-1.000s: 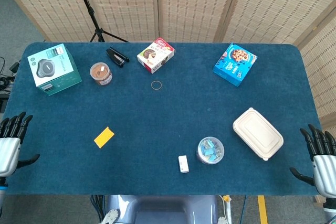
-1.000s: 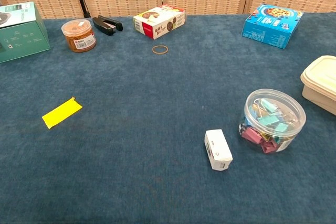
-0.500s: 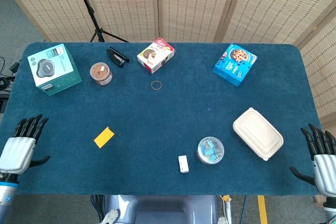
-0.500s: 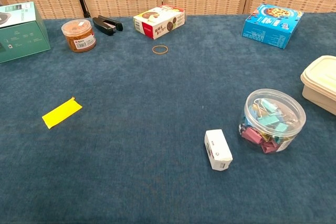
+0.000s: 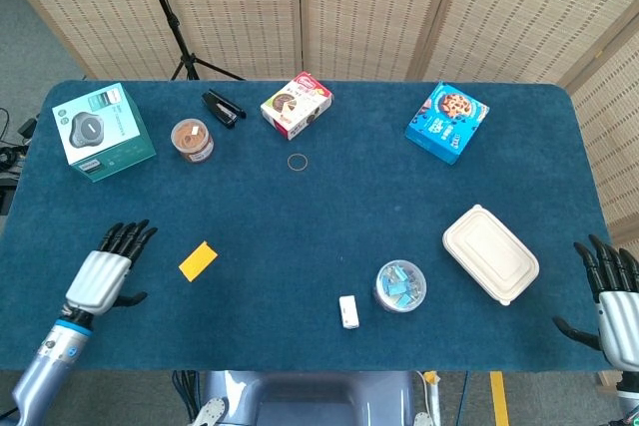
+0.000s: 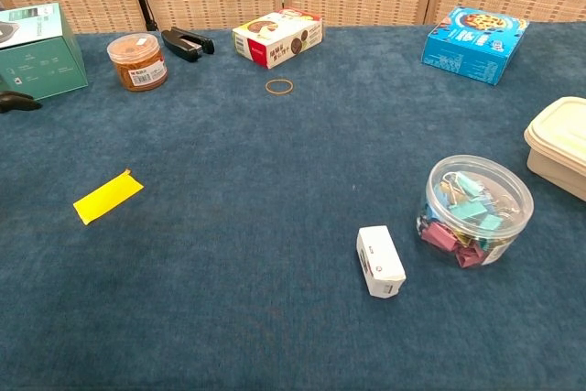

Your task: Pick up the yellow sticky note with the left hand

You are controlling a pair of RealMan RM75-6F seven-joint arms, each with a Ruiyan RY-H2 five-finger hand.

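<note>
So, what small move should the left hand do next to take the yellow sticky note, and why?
Probably slide the left hand a little further toward its right, until it is over the yellow sticky note, then lower it. In the head view the hand is open, holds nothing, and sits beside the note with bare blue table between them. The note lies flat and nothing blocks the way.

The yellow sticky note (image 5: 198, 260) is a small bright yellow rectangle lying flat and untouched on the blue table cloth, turned at a slant, in the lower left of the head view and at the chest view's left-centre (image 6: 108, 196).
</note>
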